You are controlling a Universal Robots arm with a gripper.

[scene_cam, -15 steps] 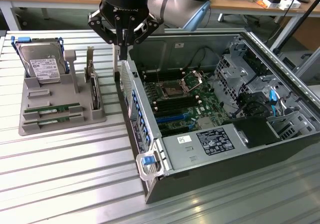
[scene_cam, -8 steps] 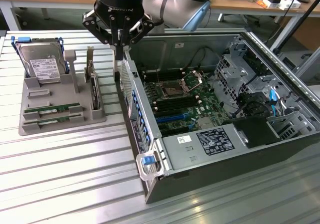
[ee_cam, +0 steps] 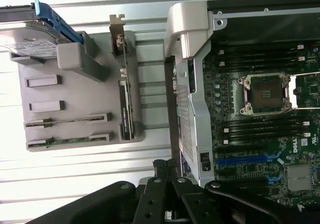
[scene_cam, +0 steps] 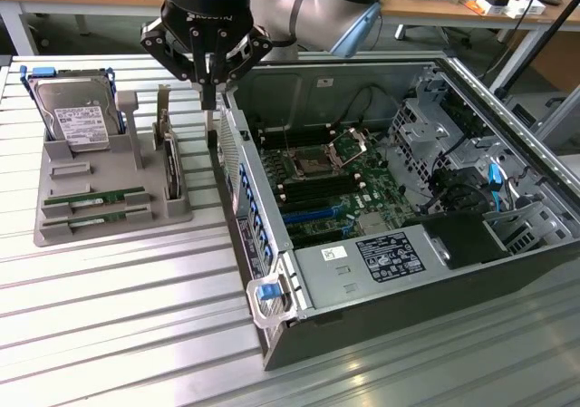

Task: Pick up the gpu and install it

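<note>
Gripper [scene_cam: 210,101]: fingers pressed together on nothing, hanging over the strip of table between the gray holder [scene_cam: 54,230] and the computer case [scene_cam: 272,280].
Nearest neighbour: the upright dark card [scene_cam: 169,158] with its metal bracket stands in the holder just to the exterior view's left of the fingertips and lower down.
Gpu [scene_cam: 95,197]: that same upright dark card. Two thin green memory sticks lie lengthwise in slots at the near end of the holder. Both are well apart from the gripper, further to the exterior view's left.
Far end of holder: the hard drive [scene_cam: 77,117] stands upright in its blue rails.
Step in hand, as judged: reaching for the pick; the gpu stands untouched in its slot.
Doing it well, as judged: open the jaws above the upright card, set them across its thin faces near mid-length, and lift straight up so that neither end catches in the slot.
Risk: an off-centre hold would probably tilt so long a board.
</note>
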